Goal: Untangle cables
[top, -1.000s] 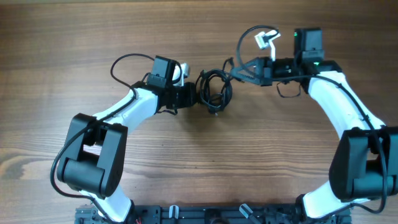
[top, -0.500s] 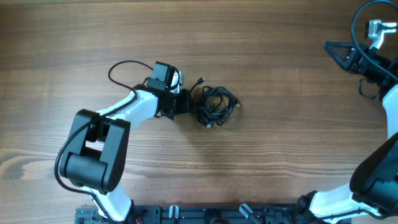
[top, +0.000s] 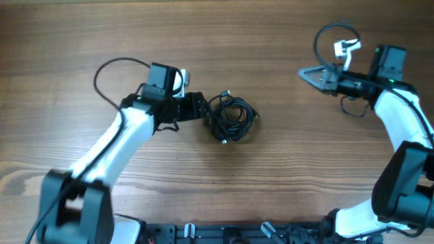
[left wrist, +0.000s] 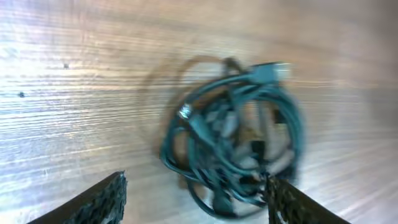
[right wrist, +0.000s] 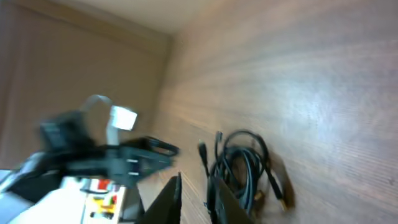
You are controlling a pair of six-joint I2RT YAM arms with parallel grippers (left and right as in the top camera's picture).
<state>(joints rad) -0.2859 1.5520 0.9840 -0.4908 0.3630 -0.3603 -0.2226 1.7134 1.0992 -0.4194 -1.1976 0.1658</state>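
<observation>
One knotted bundle of cables [top: 232, 118] on the tabletop [top: 271, 183], strand count unclear. Two end effectors: left end effector [top: 205, 111] just beside the bundle, spread wide and empty, gap plain only from the left wrist; right end effector [top: 303, 72] well apart from it, nearly closed, empty.

You have no text, number, brand or sign to read in any view. The white camera mount on the right arm shows no lettering at this size. In the right wrist view, the white patch [right wrist: 123, 117] and the coloured marks [right wrist: 102, 190] at the lower left are too blurred to read. The cables [top: 230, 118] show no legible marking.
</observation>
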